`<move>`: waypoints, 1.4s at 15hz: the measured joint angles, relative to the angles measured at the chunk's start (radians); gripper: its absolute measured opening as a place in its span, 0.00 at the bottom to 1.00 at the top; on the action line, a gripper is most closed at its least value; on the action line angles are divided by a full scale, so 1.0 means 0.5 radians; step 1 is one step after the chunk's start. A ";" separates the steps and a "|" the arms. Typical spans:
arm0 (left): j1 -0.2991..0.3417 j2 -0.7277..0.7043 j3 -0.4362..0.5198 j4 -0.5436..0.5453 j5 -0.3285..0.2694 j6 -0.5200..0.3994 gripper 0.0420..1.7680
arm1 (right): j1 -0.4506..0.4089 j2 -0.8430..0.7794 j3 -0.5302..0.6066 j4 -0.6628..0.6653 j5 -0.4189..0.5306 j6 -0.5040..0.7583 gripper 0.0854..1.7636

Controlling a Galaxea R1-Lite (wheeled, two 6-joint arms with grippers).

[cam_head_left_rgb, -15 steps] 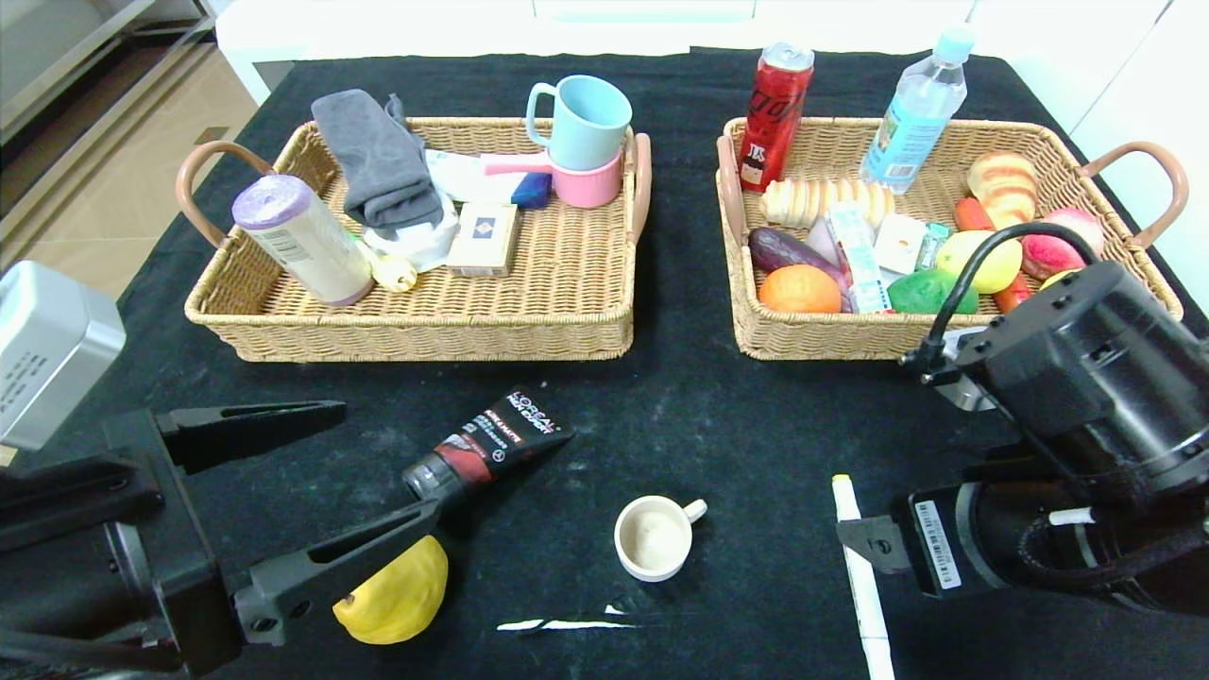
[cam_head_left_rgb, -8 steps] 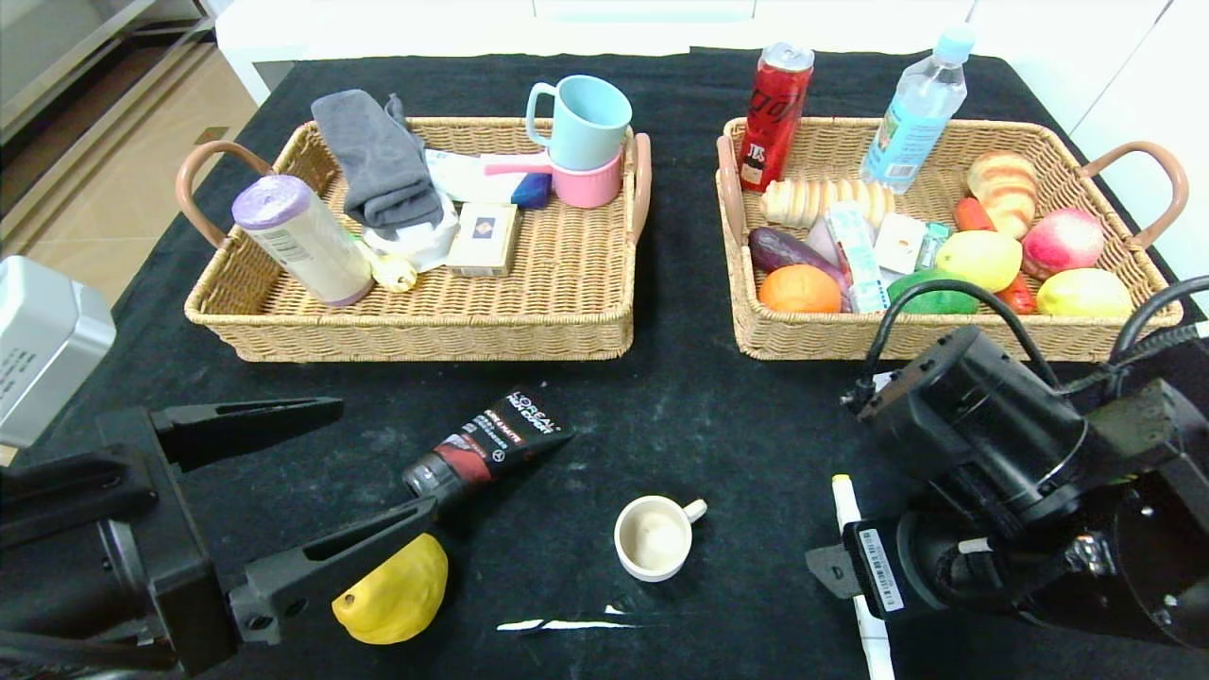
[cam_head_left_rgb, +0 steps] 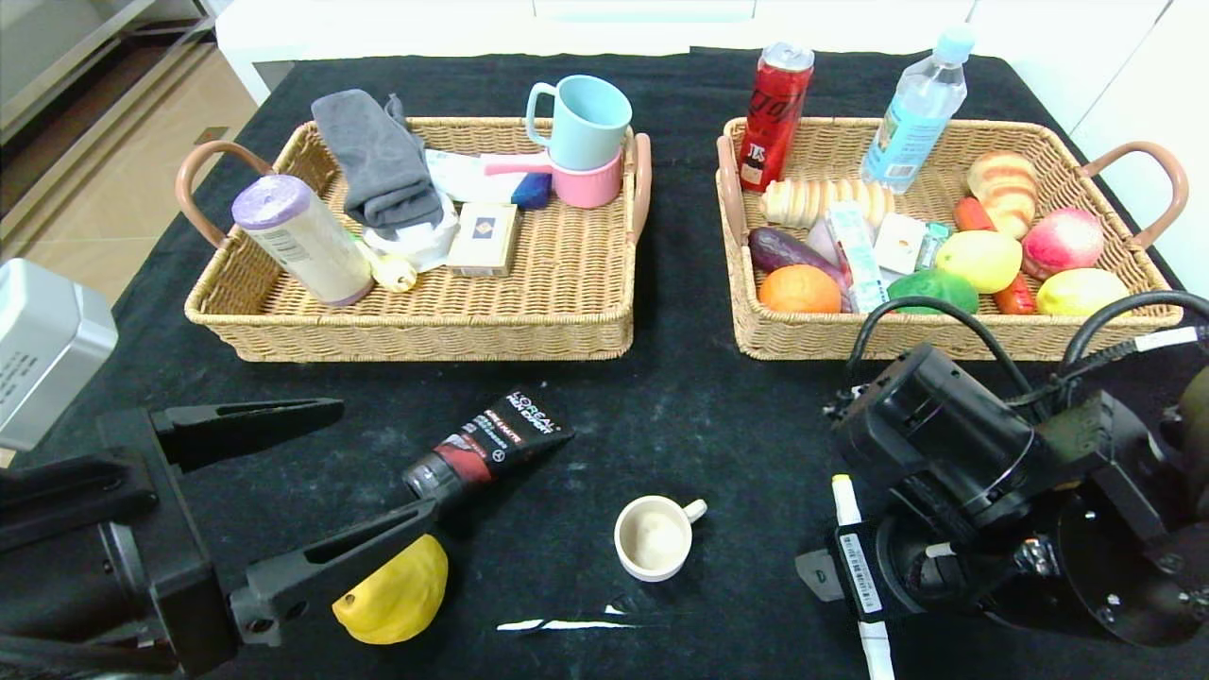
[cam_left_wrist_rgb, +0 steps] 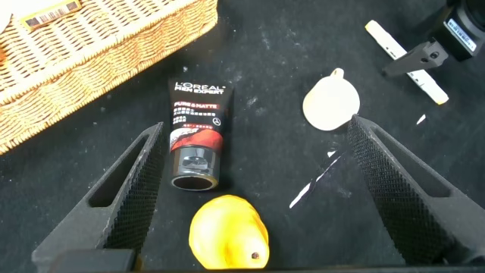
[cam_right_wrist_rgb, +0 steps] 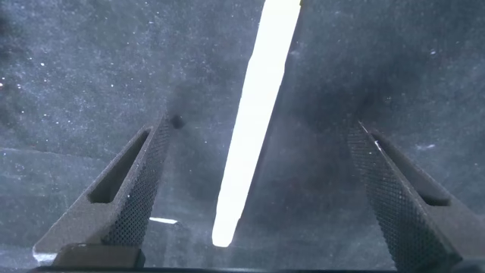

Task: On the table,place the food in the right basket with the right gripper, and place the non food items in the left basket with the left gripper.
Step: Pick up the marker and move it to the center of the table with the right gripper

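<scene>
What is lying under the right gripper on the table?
The long white marker pen lies on the black table between the open fingers of the right gripper, untouched. In the head view the arm covers the pen's middle part.

Left claw (cam_head_left_rgb: 331, 467) and right claw (cam_right_wrist_rgb: 265, 197) both spread wide, only the right low.

My black table (cam_head_left_rgb: 699, 416) has two baskets (cam_head_left_rgb: 416, 321) (cam_head_left_rgb: 945, 335), tube (cam_head_left_rgb: 486, 441), lemon (cam_head_left_rgb: 397, 595), cup (cam_head_left_rgb: 654, 537), marker (cam_head_left_rgb: 845, 498).
</scene>
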 joint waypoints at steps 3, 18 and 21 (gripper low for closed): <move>0.000 0.000 0.000 0.001 0.000 0.001 0.97 | 0.000 0.004 0.000 0.001 0.001 0.002 0.79; 0.000 0.000 0.003 0.003 0.000 0.001 0.97 | 0.026 0.021 0.016 -0.004 -0.006 0.002 0.10; 0.000 0.000 0.003 0.004 0.000 0.000 0.97 | 0.028 0.037 0.015 -0.003 -0.010 0.030 0.10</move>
